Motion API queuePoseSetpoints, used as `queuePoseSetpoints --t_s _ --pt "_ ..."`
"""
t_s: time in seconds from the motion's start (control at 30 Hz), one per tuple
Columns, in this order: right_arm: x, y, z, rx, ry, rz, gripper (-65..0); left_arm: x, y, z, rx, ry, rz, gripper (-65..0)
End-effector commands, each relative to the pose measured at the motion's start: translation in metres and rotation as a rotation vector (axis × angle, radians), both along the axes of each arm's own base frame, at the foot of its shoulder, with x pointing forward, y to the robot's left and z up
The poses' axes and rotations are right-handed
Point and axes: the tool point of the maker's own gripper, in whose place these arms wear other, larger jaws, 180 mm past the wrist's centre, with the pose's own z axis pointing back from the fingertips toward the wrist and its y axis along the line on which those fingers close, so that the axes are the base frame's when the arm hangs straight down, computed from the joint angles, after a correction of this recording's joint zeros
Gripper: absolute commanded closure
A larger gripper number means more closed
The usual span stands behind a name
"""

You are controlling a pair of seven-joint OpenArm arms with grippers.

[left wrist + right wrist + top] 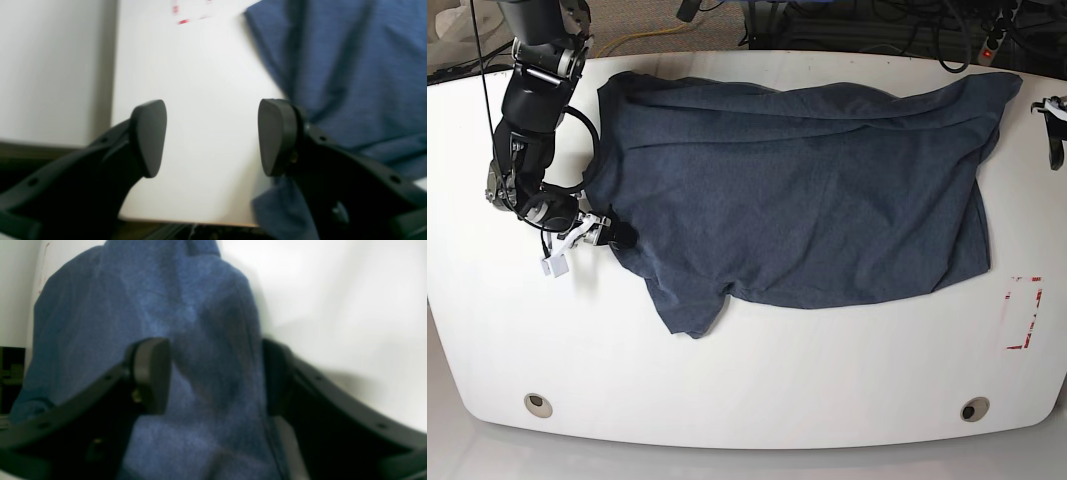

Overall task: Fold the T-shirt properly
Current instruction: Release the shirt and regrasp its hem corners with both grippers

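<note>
Lab: white table, cables

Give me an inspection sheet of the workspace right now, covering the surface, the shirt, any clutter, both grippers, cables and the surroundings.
Surface: white table, rounded front, two round fittings near its front edge, a red-marked rectangle on one side.
Job's things: T-shirt spread out, wrinkled, one sleeve pointing toward the front edge; no lettering visible.
Clutter: nothing seen.
Grippers: left gripper open over bare table beside the shirt's edge, holding nothing; right gripper at the shirt's side edge, fabric between its open jaws, not pinched yet.
Cables: black cables on the floor behind the table.
Surroundings: floor beyond the far edge; little else visible.
</note>
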Motion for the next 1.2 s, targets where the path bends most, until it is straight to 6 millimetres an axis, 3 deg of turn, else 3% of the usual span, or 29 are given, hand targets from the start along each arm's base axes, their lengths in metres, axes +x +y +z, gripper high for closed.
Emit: queuePoseSetpoints --t_s 0.0,0.1,0.17,0.23,0.4,0.73,1.0,1.17 --pt "0.006 -0.007 0.007 -0.021 -0.015 0.000 -30.9 0.020 0.001 0.027 0.014 -0.113 -0.018 -40.1" --pt "0.009 -0.009 0.009 -0.021 -0.028 -0.011 -15.5 0.032 0.013 0.036 -0.018 -0.180 0.080 -41.0" --pt "0.011 -0.011 0.011 -0.022 -0.041 -0.020 -5.2 0.046 0.016 0.041 -0.037 -0.224 0.135 -44.9" --pt "0.012 -0.012 0.011 -0.023 -0.045 -0.023 0.0 0.060 0.014 0.037 -0.056 -0.230 0.169 -49.6" --pt "0.012 -0.012 0.012 -0.025 -0.047 -0.022 0.0 0.086 0.017 0.024 -0.110 -0.220 0.280 -52.9" --pt "0.012 -0.010 0.012 -0.021 -0.047 -0.021 0.0 0.143 0.020 -0.049 -0.281 -0.052 0.339 -52.9" --pt "0.013 -0.008 0.012 -0.017 -0.047 -0.019 0.0 0.179 -0.007 -0.081 -0.361 -0.004 0.224 -52.9" --pt "0.013 -0.008 0.012 -0.017 -0.047 -0.019 0.0 0.189 -0.024 -0.109 -0.412 0.068 0.196 -52.9"
